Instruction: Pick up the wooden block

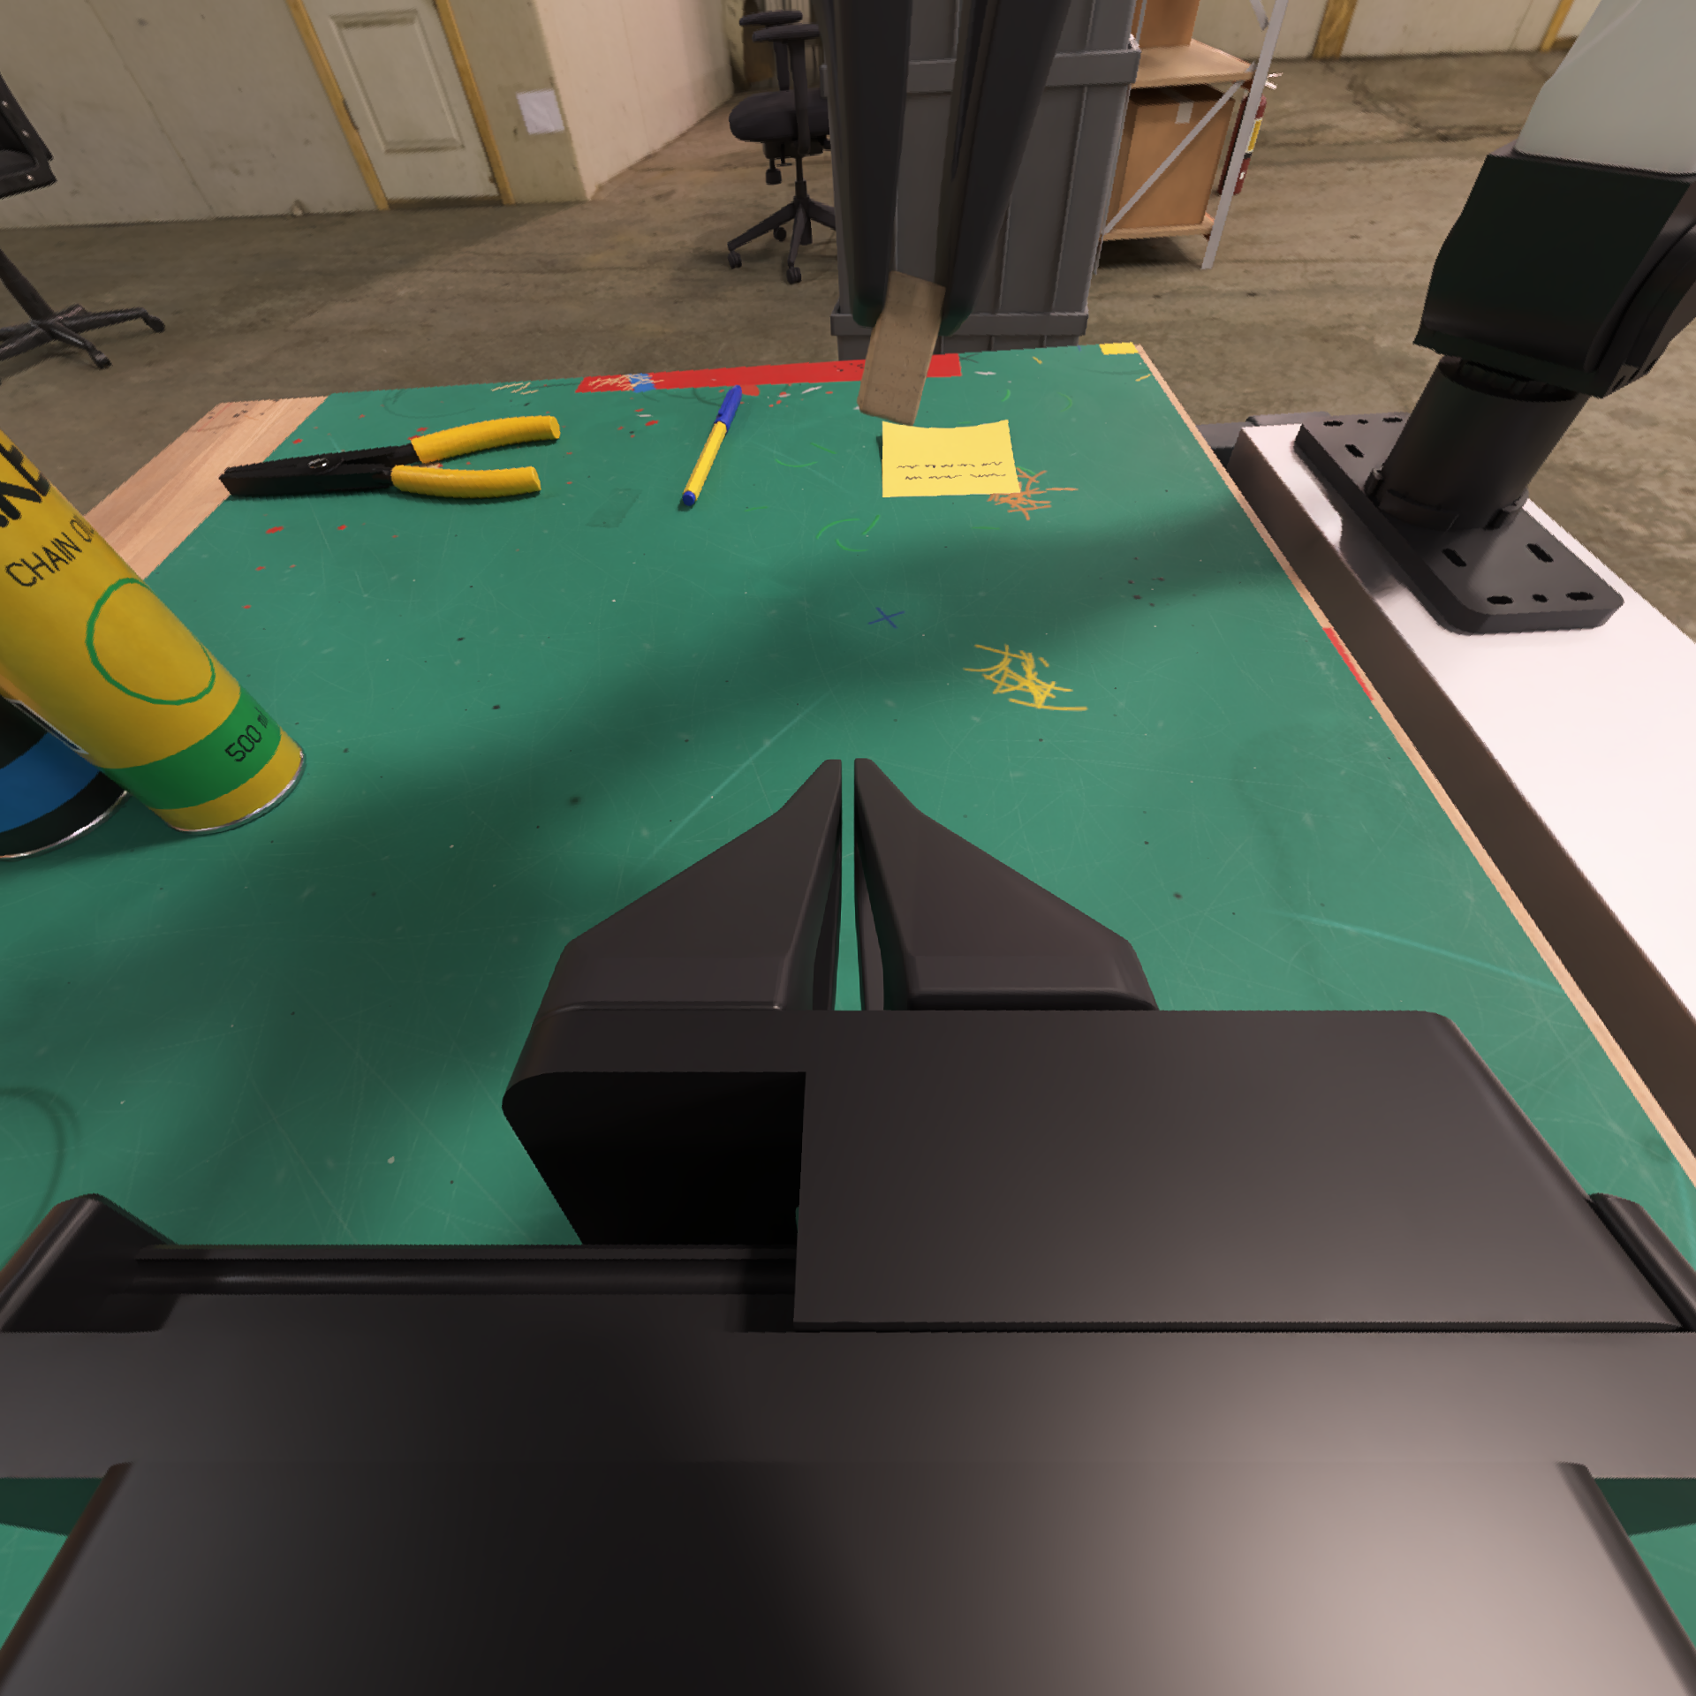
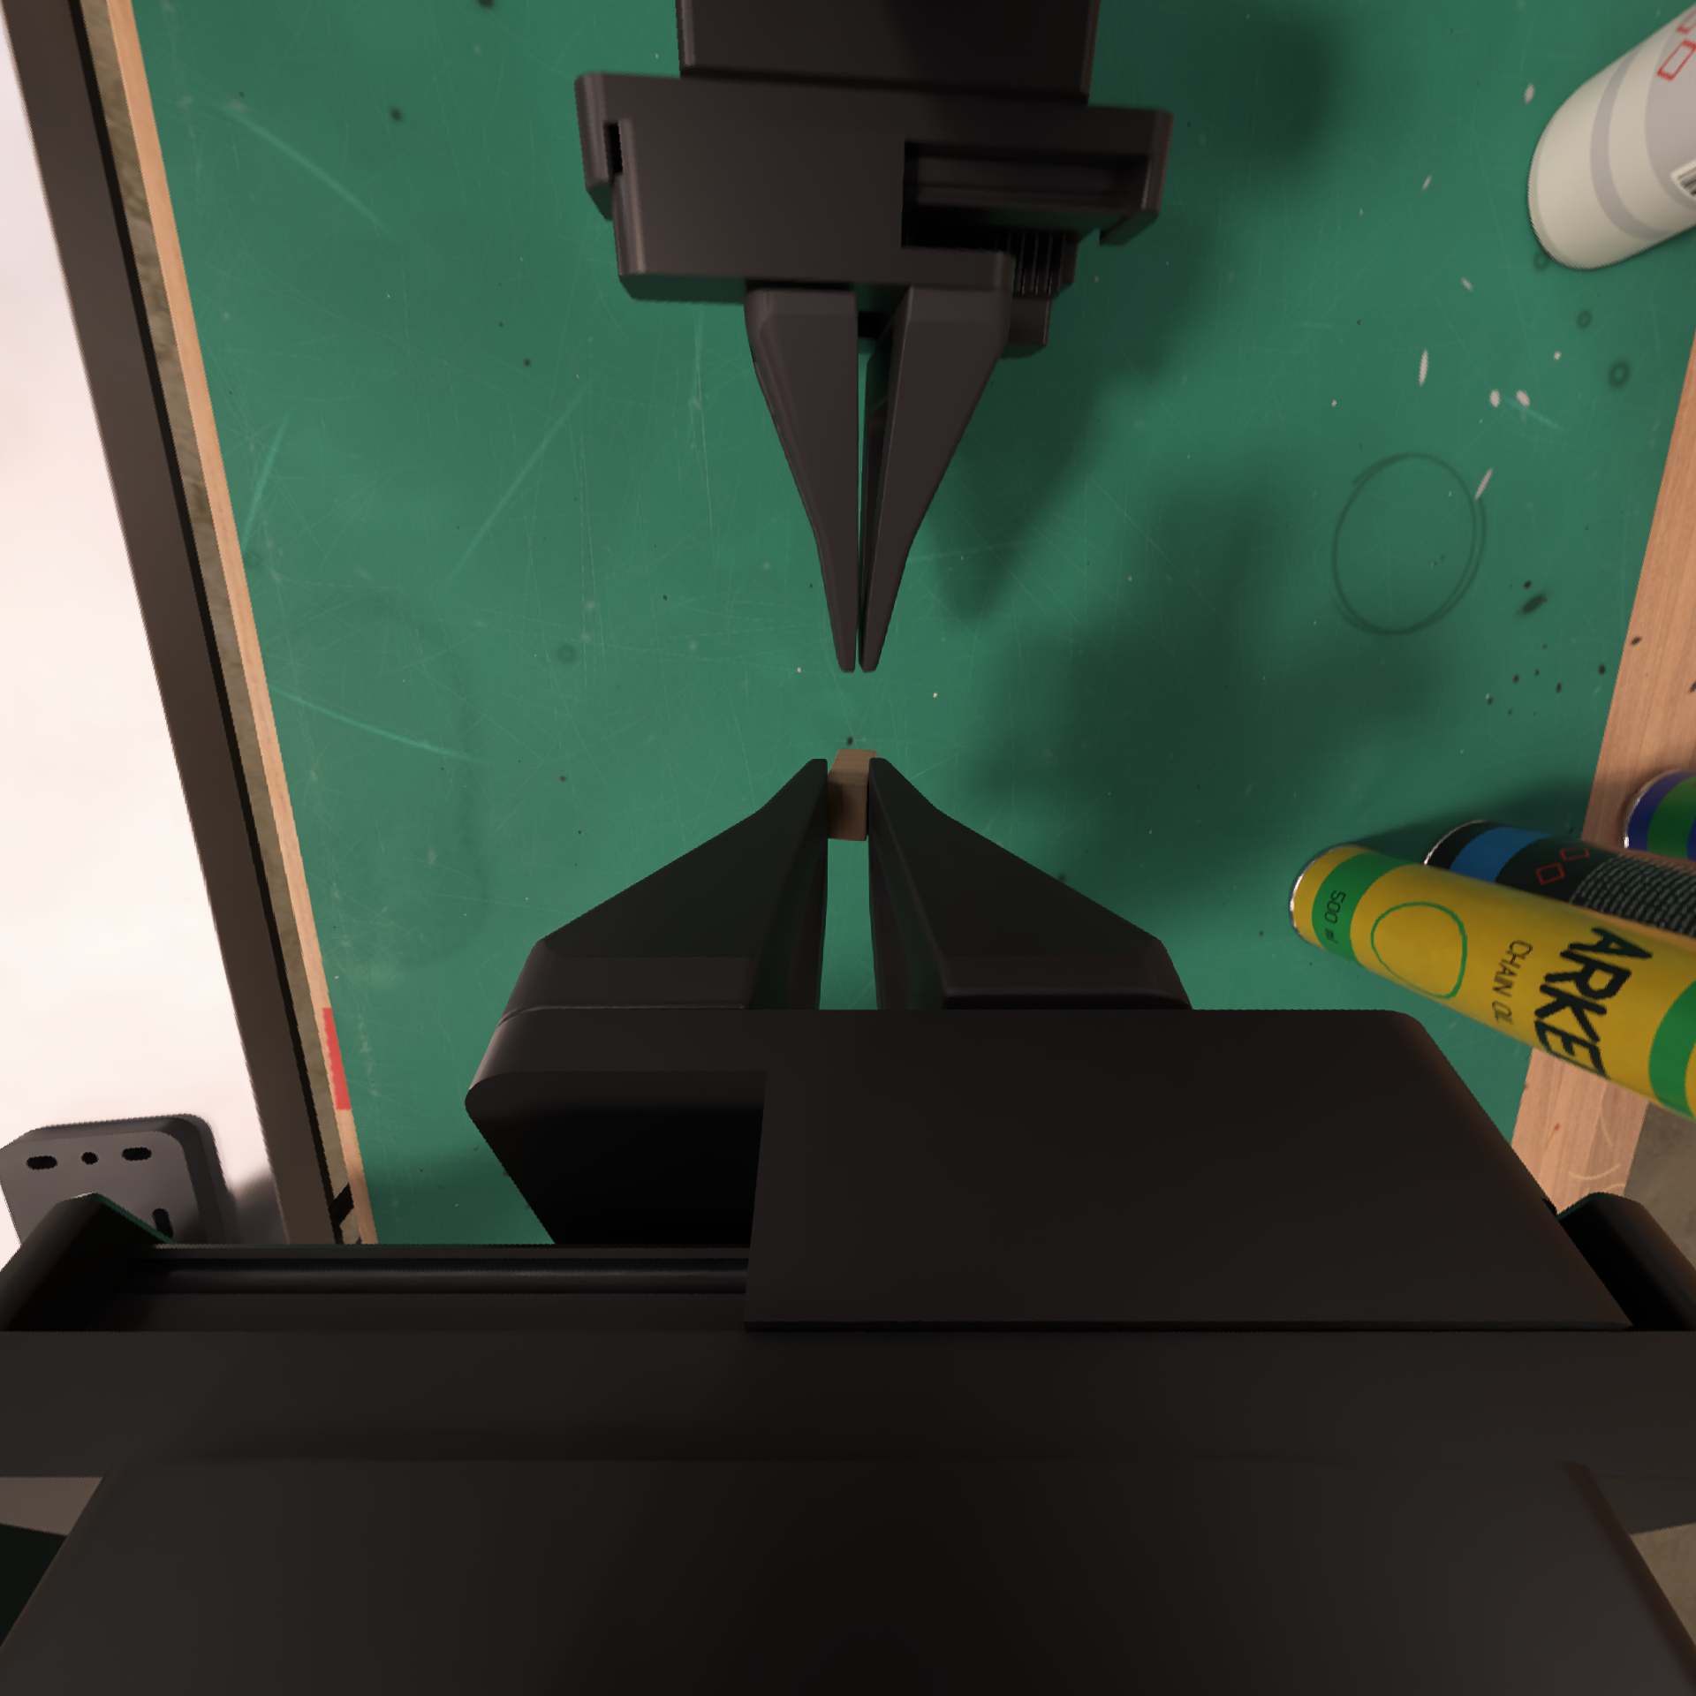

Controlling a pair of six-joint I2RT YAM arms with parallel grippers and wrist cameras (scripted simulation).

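The wooden block [image 2: 848, 795] is a small tan piece clamped between the fingertips of my right gripper [image 2: 848, 775], held in the air above the green mat [image 2: 459, 551]. In the left wrist view the block [image 1: 901, 353] hangs tilted from the right gripper's fingers [image 1: 964, 229] at the far side, above a yellow sticky note [image 1: 948, 458]. My left gripper [image 1: 848, 766] is shut and empty, low over the mat. It also shows in the right wrist view [image 2: 857, 663], pointing toward the block with a small gap.
Yellow-handled pliers [image 1: 395, 463] and a blue-yellow pen [image 1: 711, 447] lie at the mat's far side. A yellow spray can [image 1: 138, 661] stands at left, also seen in the right wrist view [image 2: 1487, 964], with a white can [image 2: 1615, 156] nearby. The right arm's base [image 1: 1468, 514] stands on a white surface.
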